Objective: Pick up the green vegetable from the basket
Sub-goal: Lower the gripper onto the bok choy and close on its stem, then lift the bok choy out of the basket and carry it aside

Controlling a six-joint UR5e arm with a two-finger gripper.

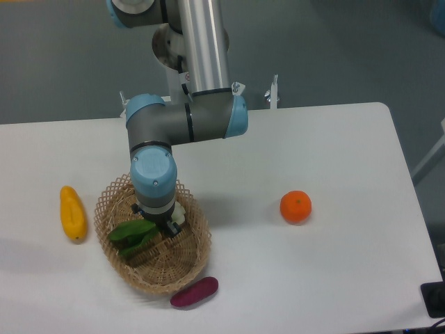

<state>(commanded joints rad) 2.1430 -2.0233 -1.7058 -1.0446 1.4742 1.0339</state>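
The green vegetable [132, 234] lies across the middle of the woven basket [195, 245]. Its dark leaves point left, and its pale stem base [180, 213] peeks out to the right of the wrist. My gripper [167, 227] reaches straight down into the basket and is shut on the vegetable near its stem end. The blue wrist hides most of the fingers; only a dark fingertip [172, 229] shows beside the stem.
A yellow oblong fruit [72, 213] lies on the table left of the basket. A purple oblong vegetable [194, 292] sits just below the basket's front rim. An orange [295, 207] rests to the right. The table's front edge is close in front of the purple vegetable.
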